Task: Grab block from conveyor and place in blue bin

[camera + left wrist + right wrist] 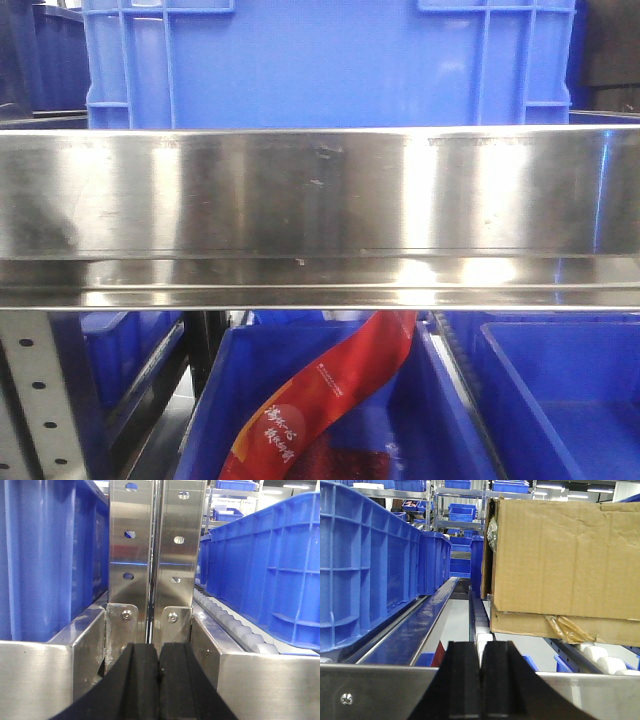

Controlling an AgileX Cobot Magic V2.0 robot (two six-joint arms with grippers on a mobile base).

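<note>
No block and no dark grey conveyor belt show in any view. In the front view a blue bin [330,60] stands behind a steel rail [320,200], and further blue bins [440,420] sit below it. My left gripper [159,652] is shut with nothing between its black fingers [142,680], close in front of a steel upright post [150,555]. My right gripper [481,650] is shut and empty, just above a steel crossbar [375,692]. Neither gripper shows in the front view.
A red strip with yellow writing [320,400] lies in the lower blue bin. Blue crates [265,565] flank white rollers [235,627] in the left wrist view. In the right wrist view a cardboard box [565,565] rests on rollers [600,657], with blue crates [365,565] at left.
</note>
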